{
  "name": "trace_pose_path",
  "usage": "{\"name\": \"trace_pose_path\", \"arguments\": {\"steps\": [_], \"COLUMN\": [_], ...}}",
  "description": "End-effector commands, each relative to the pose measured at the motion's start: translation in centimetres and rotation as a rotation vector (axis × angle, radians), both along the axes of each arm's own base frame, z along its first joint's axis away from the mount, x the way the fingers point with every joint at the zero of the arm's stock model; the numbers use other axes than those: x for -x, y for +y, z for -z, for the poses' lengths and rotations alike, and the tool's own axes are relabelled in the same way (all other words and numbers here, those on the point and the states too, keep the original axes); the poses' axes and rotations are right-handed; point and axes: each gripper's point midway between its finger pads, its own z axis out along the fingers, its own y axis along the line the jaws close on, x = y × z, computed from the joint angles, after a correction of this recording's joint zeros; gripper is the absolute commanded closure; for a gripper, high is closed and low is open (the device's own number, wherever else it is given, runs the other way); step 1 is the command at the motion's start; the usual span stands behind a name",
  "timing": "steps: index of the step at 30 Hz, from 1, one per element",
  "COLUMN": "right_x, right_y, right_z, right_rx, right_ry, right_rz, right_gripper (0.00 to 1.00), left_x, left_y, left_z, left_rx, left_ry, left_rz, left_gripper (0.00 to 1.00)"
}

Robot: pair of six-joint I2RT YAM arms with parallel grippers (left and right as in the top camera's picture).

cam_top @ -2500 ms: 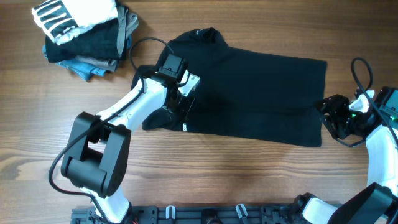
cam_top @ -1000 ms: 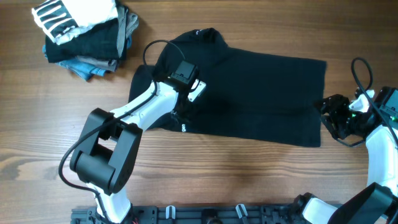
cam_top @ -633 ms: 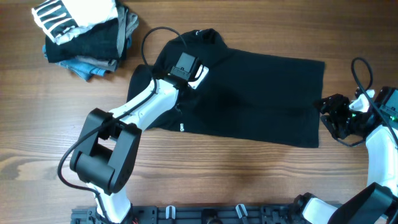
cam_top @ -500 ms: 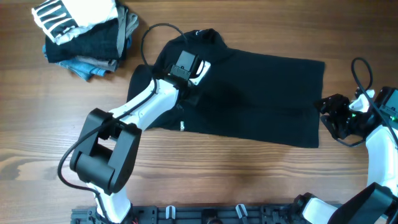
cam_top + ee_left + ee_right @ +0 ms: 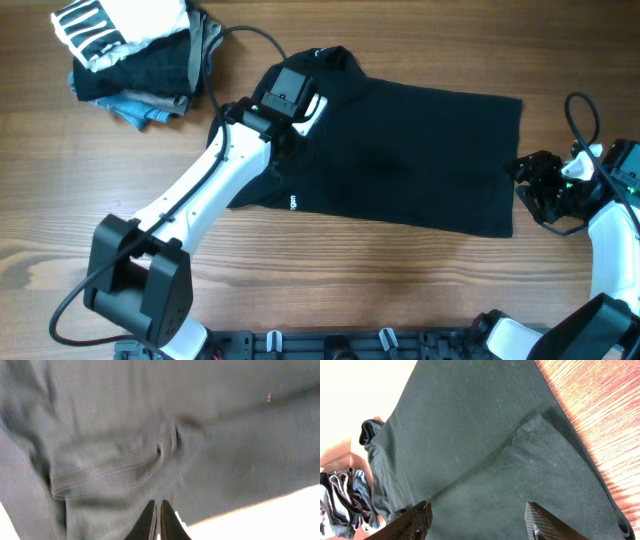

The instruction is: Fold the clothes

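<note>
Black T-shirt (image 5: 400,150) lies flat on wooden table (image 5: 400,290), long axis L–R, collar at L end. L gripper (image 5: 156,516) sits over collar-side shoulder, tips pressed together, no cloth seen btwn them. R gripper (image 5: 477,521) sits at hem edge, spread wide, empty.

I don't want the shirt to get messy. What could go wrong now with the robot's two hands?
The left hand is shut and empty above the black T-shirt; moving down, it might wrinkle the cloth more. The right hand is open at the shirt's edge, gripping nothing, so a pull could slide the whole shirt. The left arm's cable loops beside the pile of clothes and might snag it.
</note>
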Motion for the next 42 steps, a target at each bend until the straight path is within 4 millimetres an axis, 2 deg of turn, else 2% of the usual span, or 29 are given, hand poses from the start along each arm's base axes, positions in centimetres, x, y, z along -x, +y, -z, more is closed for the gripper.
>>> {"name": "trace_pose_path", "arguments": {"steps": [1, 3, 5, 8, 12, 14, 16, 18, 20, 21, 23, 24, 27, 29, 32, 33, 35, 38, 40, 42], "right_x": [-0.1, 0.0, -0.1, -0.1, -0.4, -0.4, -0.4, -0.4, -0.4, -0.2, 0.8, 1.4, 1.4, 1.4, 1.2, 1.2, 0.9, 0.6, 0.6, 0.3], "right_y": [-0.3, -0.5, -0.6, -0.7, -0.9, -0.9, -0.9, -0.9, -1.0, -1.1, -2.0, -2.6, -2.3, -2.2, -1.7, -1.8, -1.9, -2.2, -2.2, -2.3], "right_z": [-0.2, 0.0, 0.0, -0.1, -0.2, -0.2, -0.2, -0.2, -0.1, 0.0, 0.9, 1.4, 1.4, 1.3, 1.1, 1.1, 1.0, 0.8, 0.8, 0.7], "right_rx": [0.025, 0.040, 0.045, 0.048, 0.056, 0.057, 0.057, 0.058, 0.079, 0.107, 0.195, 0.232, 0.219, 0.208, 0.175, 0.173, 0.155, 0.140, 0.131, 0.138], "right_ry": [-0.010, -0.001, -0.002, -0.007, -0.019, -0.021, -0.021, -0.021, -0.024, -0.027, 0.029, 0.070, 0.069, 0.064, 0.053, 0.052, 0.054, 0.050, 0.054, 0.041], "right_rz": [-0.011, -0.005, -0.004, -0.003, -0.003, -0.003, -0.004, -0.003, -0.025, -0.054, -0.079, -0.079, -0.078, -0.081, -0.071, -0.066, -0.025, 0.018, 0.034, 0.034], "right_gripper": [0.34, 0.33, 0.33, 0.33, 0.32, 0.32, 0.32, 0.33, 0.33, 0.33, 0.36, 0.40, 0.57, 0.59, 0.59, 0.59, 0.59, 0.59, 0.55, 0.52], "left_x": [3.1, 3.9, 3.5, 2.0, -3.1, -6.2, -8.2, -9.3, -8.7, -7.7, -4.9, -3.3, 0.9, 2.6, 4.5, 4.7, 4.5, 4.6, 4.3, 3.6], "left_y": [0.8, 1.4, 1.7, 2.1, 2.3, 2.5, 2.6, 2.6, 2.9, 3.2, 3.7, 4.2, 5.8, 6.6, 8.6, 9.5, 12.5, 15.0, 15.9, 15.9], "left_z": [3.5, 6.6, 8.4, 9.4, 7.9, 6.3, 5.0, 3.6, 1.7, 1.1, 1.1, 1.8, 5.0, 7.5, 10.8, 11.2, 11.6, 11.7, 11.6, 10.5], "left_rx": [0.008, 0.003, 0.016, 0.055, 0.159, 0.223, 0.265, 0.280, 0.260, 0.243, 0.204, 0.169, 0.071, 0.038, 0.012, 0.002, -0.053, -0.051, -0.047, -0.034], "left_ry": [0.154, 0.172, 0.155, 0.112, -0.060, -0.173, -0.258, -0.290, -0.254, -0.218, -0.126, -0.061, 0.118, 0.182, 0.266, 0.277, 0.259, 0.277, 0.272, 0.265], "left_rz": [-0.044, -0.067, -0.084, -0.159, -0.244, -0.275, -0.284, -0.291, -0.295, -0.296, -0.293, -0.296, -0.306, -0.317, -0.438, -0.480, -0.607, -0.694, -0.708, -0.706], "left_gripper": [0.96, 0.96, 0.96, 0.96, 0.96, 0.96, 0.96, 0.96, 0.95, 0.90, 0.83, 0.83, 0.84, 0.87, 0.95, 0.94, 0.92, 0.92, 0.78, 0.66]}}
